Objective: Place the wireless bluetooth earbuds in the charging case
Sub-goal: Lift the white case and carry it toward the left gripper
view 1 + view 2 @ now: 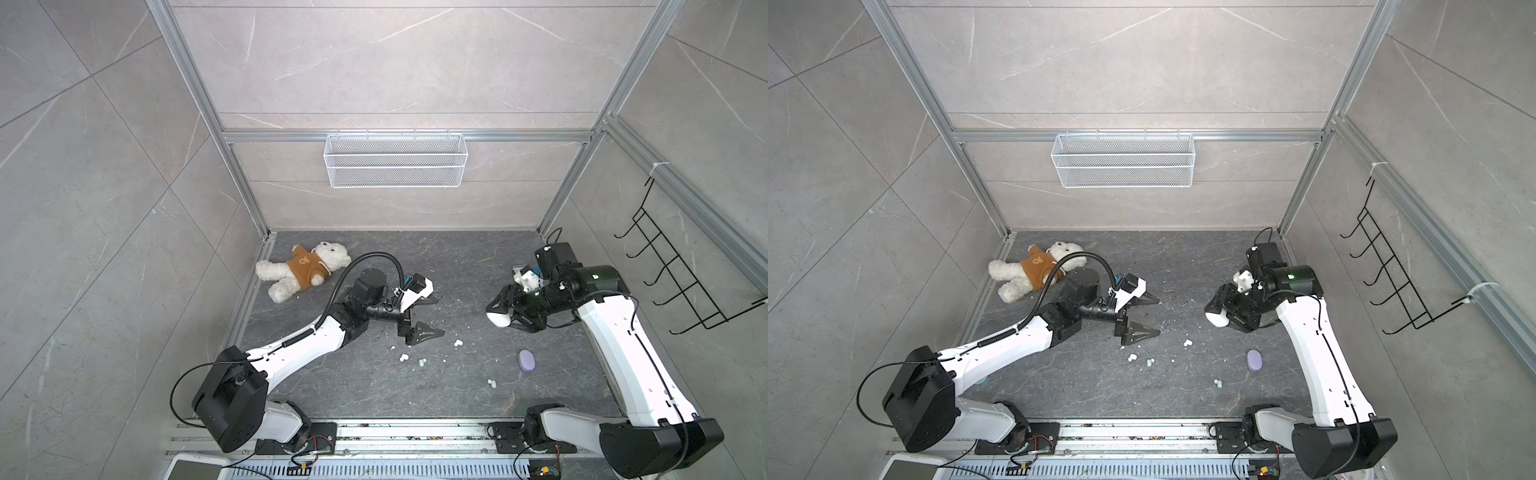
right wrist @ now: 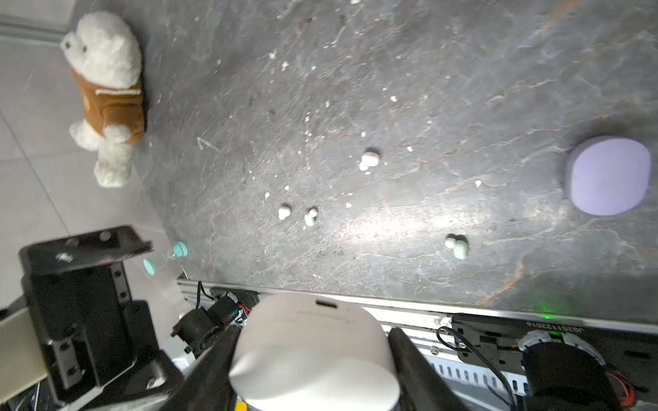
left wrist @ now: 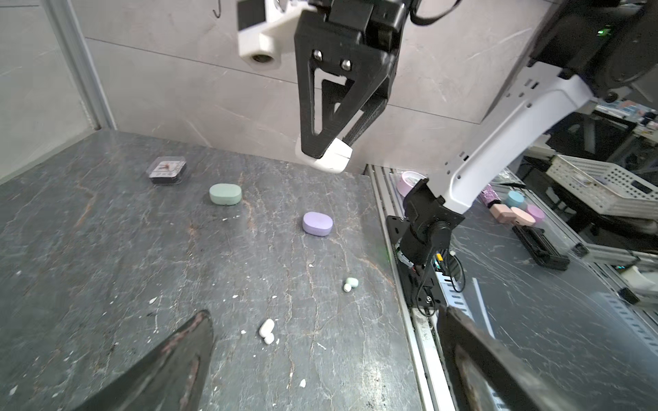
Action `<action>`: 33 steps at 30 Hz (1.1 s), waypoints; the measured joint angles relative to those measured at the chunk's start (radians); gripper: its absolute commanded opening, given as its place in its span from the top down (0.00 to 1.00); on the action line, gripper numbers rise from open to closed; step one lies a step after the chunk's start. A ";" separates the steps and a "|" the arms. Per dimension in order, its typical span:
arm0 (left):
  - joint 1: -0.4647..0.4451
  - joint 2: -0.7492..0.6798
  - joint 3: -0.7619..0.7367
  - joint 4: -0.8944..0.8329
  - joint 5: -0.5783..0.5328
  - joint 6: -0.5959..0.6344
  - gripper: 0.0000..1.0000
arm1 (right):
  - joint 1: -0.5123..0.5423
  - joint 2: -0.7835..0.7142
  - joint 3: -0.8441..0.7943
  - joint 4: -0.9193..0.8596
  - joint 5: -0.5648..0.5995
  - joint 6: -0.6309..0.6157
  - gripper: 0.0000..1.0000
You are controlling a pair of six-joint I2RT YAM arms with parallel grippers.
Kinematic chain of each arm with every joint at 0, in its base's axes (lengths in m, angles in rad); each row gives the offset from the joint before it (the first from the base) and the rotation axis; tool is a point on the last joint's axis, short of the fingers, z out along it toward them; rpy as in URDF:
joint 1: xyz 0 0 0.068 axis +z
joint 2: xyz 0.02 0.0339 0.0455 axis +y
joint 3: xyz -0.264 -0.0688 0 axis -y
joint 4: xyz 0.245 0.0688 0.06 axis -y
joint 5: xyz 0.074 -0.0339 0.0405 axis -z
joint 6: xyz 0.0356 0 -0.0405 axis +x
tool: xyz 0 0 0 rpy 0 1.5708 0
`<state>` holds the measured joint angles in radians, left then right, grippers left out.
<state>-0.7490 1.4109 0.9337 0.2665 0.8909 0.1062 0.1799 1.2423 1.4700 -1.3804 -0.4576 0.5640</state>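
The right gripper (image 1: 508, 316) pinched a white, rounded plastic charging case (image 2: 313, 348) between its fingers, clear above the dark grey marbled tabletop (image 1: 365, 395). The left gripper (image 1: 439, 315) hovered with its fingers spread wide, holding nothing. Tiny bean-shaped white and pale mint plastic earbuds (image 1: 457, 343) lay loose in pairs on the tabletop between the arms, among white crumbs (image 2: 393, 98). A lilac oval case (image 1: 527, 360) sat near the right arm, apart from them. A mint-green oval case (image 3: 225, 194) lay farther off. A white plush bear in a brown top (image 1: 301, 270) lay at the far left, well clear.
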 measured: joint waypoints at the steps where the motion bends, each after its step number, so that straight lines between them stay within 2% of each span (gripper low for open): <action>1: -0.005 0.007 0.010 -0.002 0.012 0.007 0.00 | 0.036 0.005 0.029 -0.008 -0.005 0.004 0.43; 7: -0.029 0.035 0.055 -0.006 0.061 0.048 0.00 | 0.229 0.068 0.138 -0.018 -0.016 0.039 0.43; 14: -0.050 0.035 0.103 -0.017 0.083 0.097 0.06 | 0.372 0.159 0.211 0.001 -0.019 0.063 0.42; 26: -0.061 0.035 0.131 -0.088 0.089 0.161 0.32 | 0.445 0.206 0.280 0.045 -0.018 0.085 0.41; 33: -0.063 0.035 0.134 -0.111 0.085 0.180 0.42 | 0.450 0.209 0.301 0.039 -0.014 0.092 0.41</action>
<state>-0.8120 1.4464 1.0672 0.1555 0.9764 0.2863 0.6300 1.4517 1.7710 -1.3418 -0.4721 0.6556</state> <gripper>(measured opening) 0.592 0.611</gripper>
